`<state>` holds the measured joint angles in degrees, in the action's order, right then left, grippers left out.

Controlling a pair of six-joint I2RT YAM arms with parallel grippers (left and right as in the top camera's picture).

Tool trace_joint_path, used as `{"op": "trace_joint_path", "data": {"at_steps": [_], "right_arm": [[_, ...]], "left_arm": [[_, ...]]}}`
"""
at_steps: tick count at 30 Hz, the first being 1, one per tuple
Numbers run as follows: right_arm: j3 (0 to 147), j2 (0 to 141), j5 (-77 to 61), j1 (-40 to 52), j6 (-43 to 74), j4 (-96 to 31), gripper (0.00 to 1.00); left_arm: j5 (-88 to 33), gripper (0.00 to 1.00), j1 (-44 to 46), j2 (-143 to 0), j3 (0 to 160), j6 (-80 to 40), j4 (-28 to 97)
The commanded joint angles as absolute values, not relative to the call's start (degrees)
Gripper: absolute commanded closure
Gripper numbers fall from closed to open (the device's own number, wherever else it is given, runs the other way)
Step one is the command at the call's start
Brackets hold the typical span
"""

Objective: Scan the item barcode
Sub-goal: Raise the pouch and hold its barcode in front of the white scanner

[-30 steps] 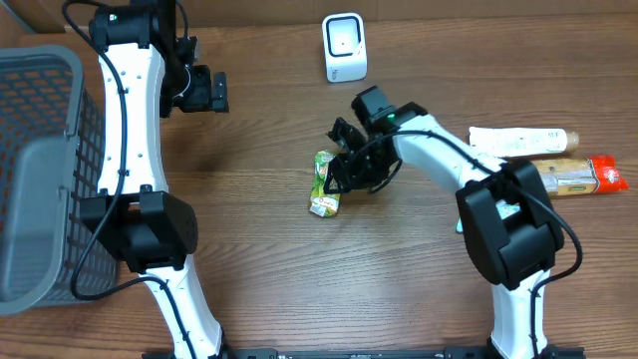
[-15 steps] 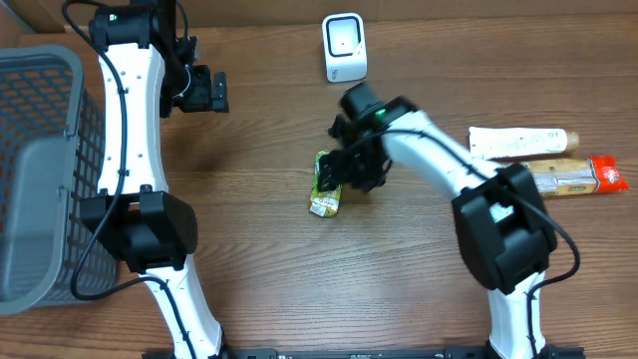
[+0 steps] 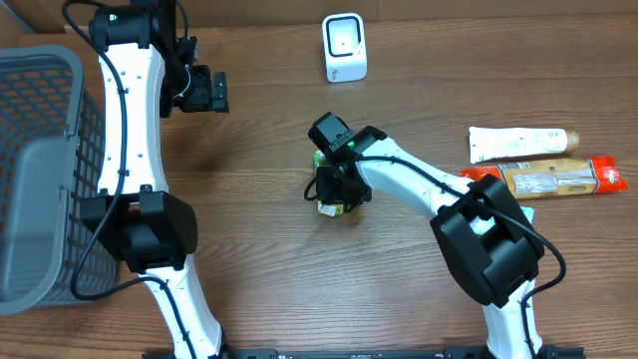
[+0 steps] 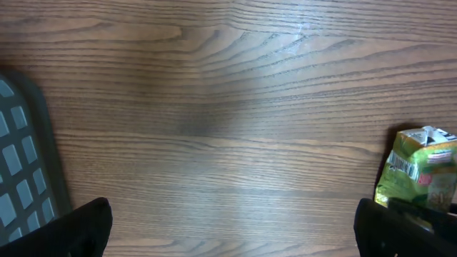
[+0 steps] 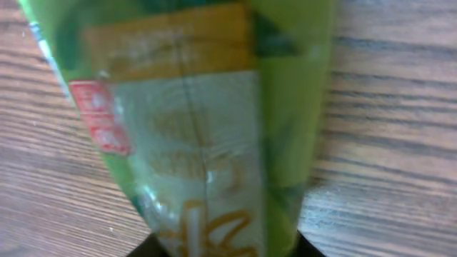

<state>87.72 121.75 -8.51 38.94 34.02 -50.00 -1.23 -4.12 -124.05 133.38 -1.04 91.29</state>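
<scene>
Wooden table (image 3: 399, 289), green packet (image 5: 200, 128) beneath right claw (image 3: 335, 187)

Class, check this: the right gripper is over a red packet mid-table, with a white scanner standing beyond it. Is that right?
No: the packet is green, not red, as the right wrist view shows close up. The rest holds: the right gripper is over it mid-table, with the white scanner beyond.

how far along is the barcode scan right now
Done: nothing scanned yet; the green pouch sits well short of the white scanner. In hand: the right gripper is down around the pouch, grip not confirmed. To do: lift it, present its barcode to the scanner.
</scene>
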Motion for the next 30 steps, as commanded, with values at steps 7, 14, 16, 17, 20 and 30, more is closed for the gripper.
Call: {"op": "trace_joint_path", "data": {"at_steps": [7, 14, 16, 17, 20, 30], "right_arm": [[90.1, 120.2, -14.5, 38.4, 23.7, -51.0, 0.85], [93.9, 116.9, -37.8, 34.3, 7.6, -52.2, 0.86], [93.9, 115.6, -45.4, 31.7, 4.7, -52.4, 0.90], [93.9, 114.9, -49.8, 30.0, 2.8, -52.8, 0.91], [93.9, 113.8, -61.8, 25.2, -3.0, -54.4, 0.91], [93.9, 113.7, -73.0, 16.0, -8.0, -54.9, 0.96]], "left_arm": [[-1.1, 0.00, -3.7, -124.5, 133.2, 0.0, 91.2], [-1.1, 0.00, -3.7, -124.5, 133.2, 0.0, 91.2], [-1.1, 0.00, -3.7, -124.5, 133.2, 0.0, 91.2], [-1.1, 0.00, -3.7, -124.5, 133.2, 0.0, 91.2], [-1.1, 0.00, -3.7, -124.5, 133.2, 0.0, 91.2], [-1.1, 0.00, -3.7, -124.5, 133.2, 0.0, 91.2]]}}
